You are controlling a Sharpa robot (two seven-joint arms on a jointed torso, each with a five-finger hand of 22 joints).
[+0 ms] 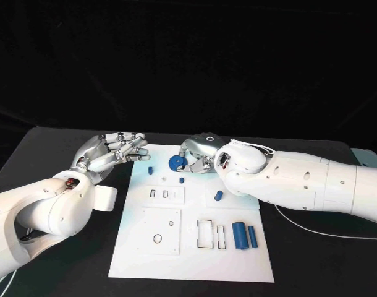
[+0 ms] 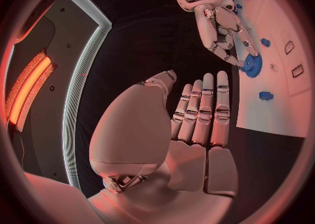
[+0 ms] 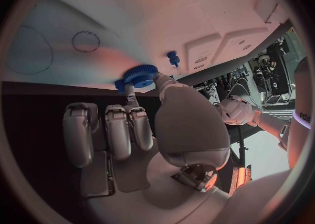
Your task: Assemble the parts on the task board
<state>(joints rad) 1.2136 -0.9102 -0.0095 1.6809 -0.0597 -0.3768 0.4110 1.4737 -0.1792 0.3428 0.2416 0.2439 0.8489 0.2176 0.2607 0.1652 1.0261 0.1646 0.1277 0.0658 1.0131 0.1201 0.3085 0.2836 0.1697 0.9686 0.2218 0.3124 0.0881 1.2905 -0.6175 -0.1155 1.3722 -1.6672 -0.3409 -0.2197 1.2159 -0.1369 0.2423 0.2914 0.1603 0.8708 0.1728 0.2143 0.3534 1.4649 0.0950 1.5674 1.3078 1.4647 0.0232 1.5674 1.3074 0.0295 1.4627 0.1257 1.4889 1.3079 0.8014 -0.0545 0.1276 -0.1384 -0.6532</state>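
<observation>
- blue gear (image 1: 177, 163), toothed rim showing, is pinched in the fingers (image 3: 134, 124) of the right hand (image 1: 203, 153) at the far edge of the white task board (image 1: 188, 260), just above the plate's surface.
- left hand (image 1: 110, 151) waits off the board's far left corner with nothing in it, its fingers (image 2: 207, 106) extended side by side rather than spread, over the black tabletop (image 1: 55, 148).
- judging by the layout, the step in hand is seating the gear: a small blue peg (image 1: 151, 169) stands near it on the board, and a second blue stud (image 1: 182, 180) sits just beyond; which of them is the gear's seat cannot be told.
- next move calls for bringing the gear's bore over its post and lowering it squarely, then letting the fingers go without dragging it off.
- the gear is a flat disc with no long axis; in the left wrist view its face looks roughly parallel to the board, its hub axis pointing into the plate, though exact tilt is hard to judge.
- other blue parts lie apart: a short one (image 1: 218, 195) mid-board, and two cylinders (image 1: 240, 235) lying side by side near the right edge, their long axes running front to back beside rectangular outlines.
</observation>
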